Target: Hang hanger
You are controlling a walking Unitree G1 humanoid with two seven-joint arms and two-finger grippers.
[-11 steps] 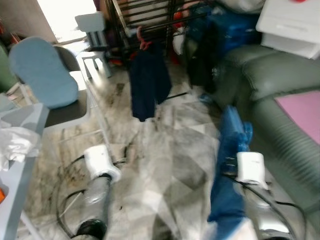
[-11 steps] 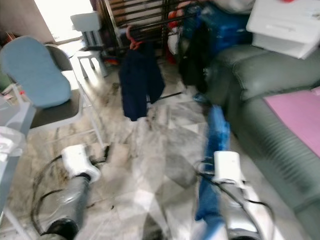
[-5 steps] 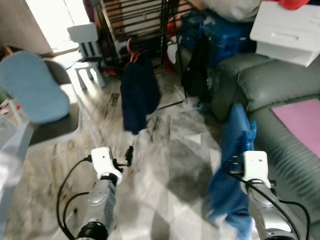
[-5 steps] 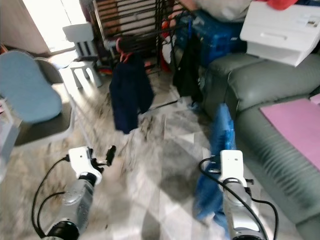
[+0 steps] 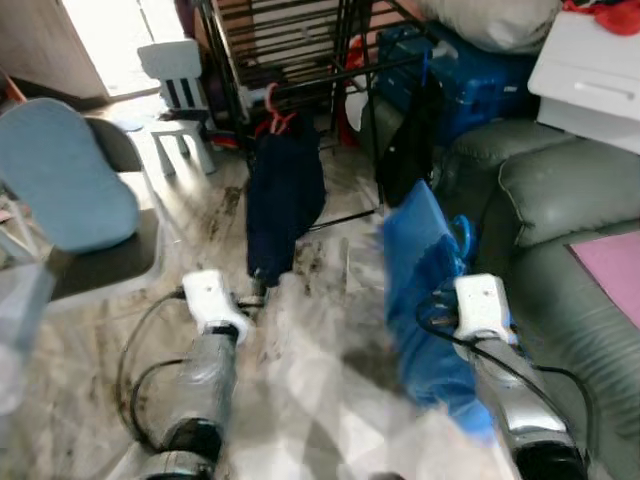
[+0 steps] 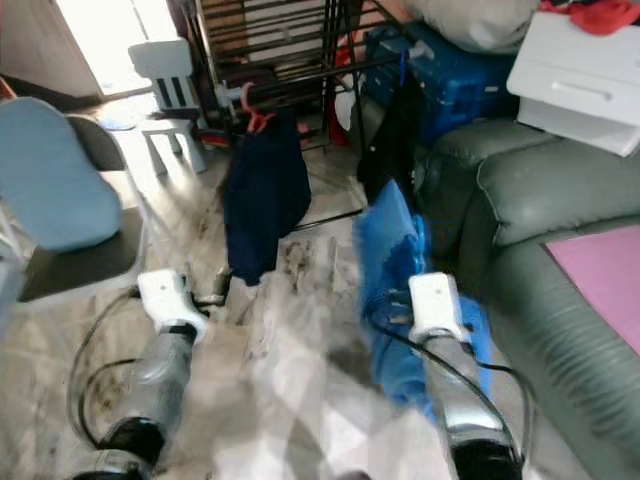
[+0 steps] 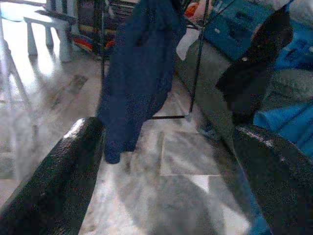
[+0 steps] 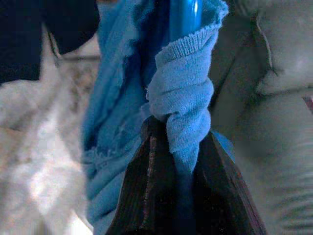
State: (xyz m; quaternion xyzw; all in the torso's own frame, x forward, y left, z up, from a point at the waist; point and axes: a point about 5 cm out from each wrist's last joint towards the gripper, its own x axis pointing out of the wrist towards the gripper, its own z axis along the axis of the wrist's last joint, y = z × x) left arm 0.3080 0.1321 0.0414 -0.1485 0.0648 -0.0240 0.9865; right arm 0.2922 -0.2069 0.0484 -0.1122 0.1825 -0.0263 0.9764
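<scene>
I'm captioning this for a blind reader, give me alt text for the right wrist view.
The right end effector is shut on a bunched blue garment on a blue hanger, beside a grey-green sofa.

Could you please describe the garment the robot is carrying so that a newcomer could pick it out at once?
Start at the grey-green sofa; just in front of it the right claw grips a bright blue garment on a blue hanger. The navy garment and black garment hang on the rack.

knit blue cloth [image 8: 183,93], glossy marble floor [image 5: 330,350]
</scene>
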